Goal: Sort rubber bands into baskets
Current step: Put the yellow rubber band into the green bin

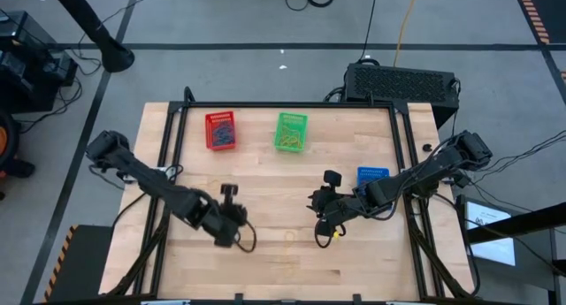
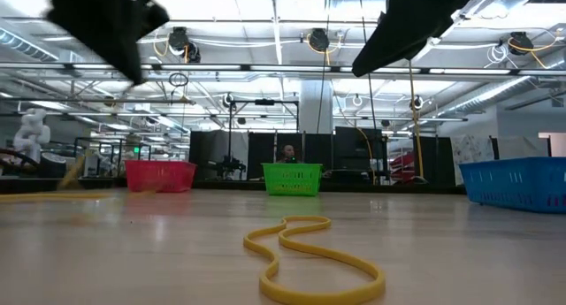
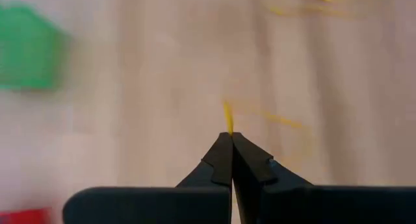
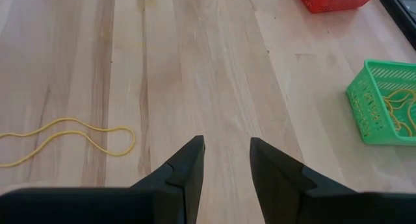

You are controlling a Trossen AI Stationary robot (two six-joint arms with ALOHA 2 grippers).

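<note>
My left gripper (image 3: 231, 134) is shut on a yellow rubber band (image 3: 228, 115) above the table's near left part (image 1: 237, 238); the picture there is blurred. My right gripper (image 4: 226, 149) hangs open over bare wood near the table's middle (image 1: 325, 232), touching nothing. A yellow rubber band (image 4: 65, 139) lies flat on the table beside it and shows close up in the low view (image 2: 309, 261). At the far side stand the red basket (image 1: 221, 130) and the green basket (image 1: 290, 131), which holds yellow bands (image 4: 398, 110). The blue basket (image 1: 372, 174) stands at the right. My left gripper pinches the yellow rubber band between its two fingertips; a short piece (image 3: 228, 117) sticks out just past the tips. The fingers slant downward over the table. Blur hides the rest of the band, and I cannot tell whether it hangs clear of the wood.
A big black box (image 1: 402, 82) sits behind the table's far right edge. Black frame rails (image 1: 172, 155) run along the table's left and right sides. More yellow strands (image 3: 312, 10) lie blurred on the wood beyond my left gripper. Open wood lies between both grippers and the baskets.
</note>
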